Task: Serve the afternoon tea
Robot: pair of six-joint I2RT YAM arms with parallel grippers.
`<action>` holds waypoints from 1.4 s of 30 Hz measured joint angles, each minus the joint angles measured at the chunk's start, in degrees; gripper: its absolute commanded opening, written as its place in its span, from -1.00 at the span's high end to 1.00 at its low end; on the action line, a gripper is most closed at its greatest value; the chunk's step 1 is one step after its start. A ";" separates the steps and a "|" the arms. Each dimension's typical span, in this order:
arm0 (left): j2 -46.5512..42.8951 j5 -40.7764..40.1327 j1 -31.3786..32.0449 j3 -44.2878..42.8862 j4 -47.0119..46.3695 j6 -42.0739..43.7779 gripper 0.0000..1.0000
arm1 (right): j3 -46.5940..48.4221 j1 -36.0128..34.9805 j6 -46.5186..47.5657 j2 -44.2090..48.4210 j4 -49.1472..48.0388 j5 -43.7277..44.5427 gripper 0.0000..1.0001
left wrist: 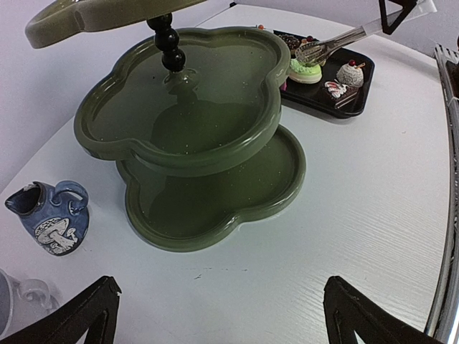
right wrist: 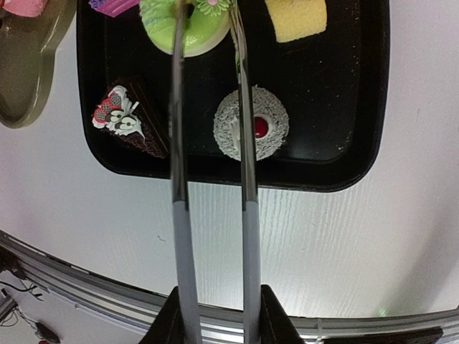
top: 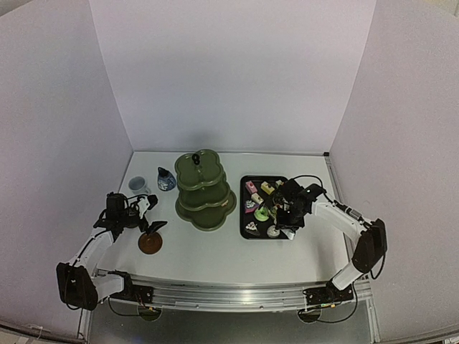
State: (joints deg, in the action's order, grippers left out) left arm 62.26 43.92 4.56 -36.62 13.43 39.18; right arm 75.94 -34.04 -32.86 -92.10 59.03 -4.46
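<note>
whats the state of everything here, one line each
stand, upright, lower two tiers bare
tongs, squeezed in right claw, tips at green doughnut
left claw, open, empty
blue pot, upright
mug, upright
coaster, flat on table
black tray, loaded with cakes

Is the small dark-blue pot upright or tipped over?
Upright. The blue pot stands on its base on the table, with its mouth facing up and its handle to one side.

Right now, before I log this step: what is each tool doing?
Left tool: open, holding nothing.
Right tool: closed on the tongs, tips at the green doughnut.
</note>
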 measured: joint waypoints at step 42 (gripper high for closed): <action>-0.07 -0.59 0.00 0.00 -2.01 -1.81 -0.99 | 12.10 -15.28 10.84 -7.25 -3.41 -4.74 1.00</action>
State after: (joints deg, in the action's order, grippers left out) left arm 62.19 43.33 4.56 -36.62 11.42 37.36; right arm 88.04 -49.32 -22.03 -99.35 55.62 -9.20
